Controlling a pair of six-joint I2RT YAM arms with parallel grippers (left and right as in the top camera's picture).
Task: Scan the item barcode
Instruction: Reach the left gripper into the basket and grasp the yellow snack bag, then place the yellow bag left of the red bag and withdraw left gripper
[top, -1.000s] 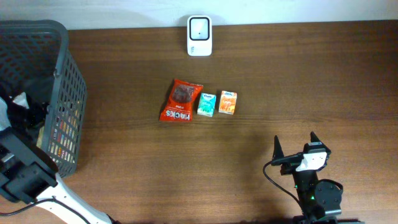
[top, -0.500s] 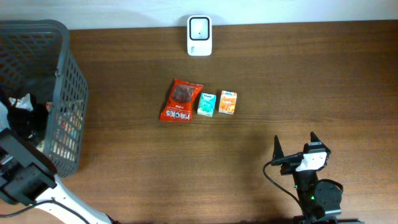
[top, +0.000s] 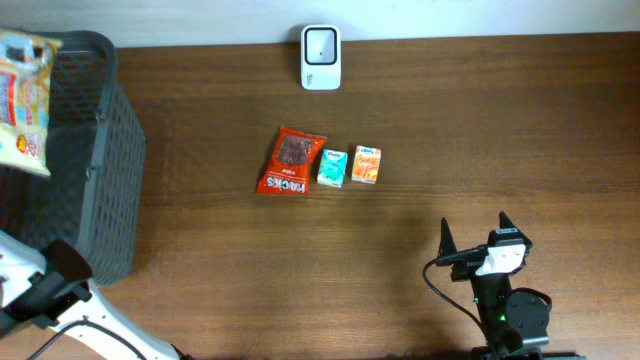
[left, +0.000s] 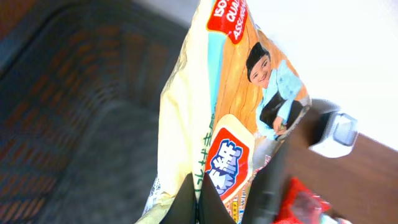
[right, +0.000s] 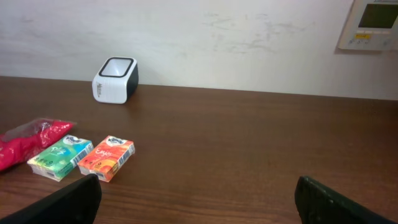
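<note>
The step in hand looks like the pick-up: a snack bag hangs in the air over the far left corner of a dark mesh basket at the table's left edge. The left gripper is clamped on the bag's lower edge, its two dark fingers pressed together through the crinkled plastic. In the wrist view the bag stands tall and slightly tilted, printed face towards the camera; no barcode shows.

The white scanner sits at the back of the table, well apart from the bag. By my judgement the next move calls for carrying the bag away from the basket and setting it on the table left of the red packet.

The left arm reaches up from the near left corner, its gripper outside the overhead view. The right gripper rests near the front right, jaws wide apart, holding nothing.
</note>
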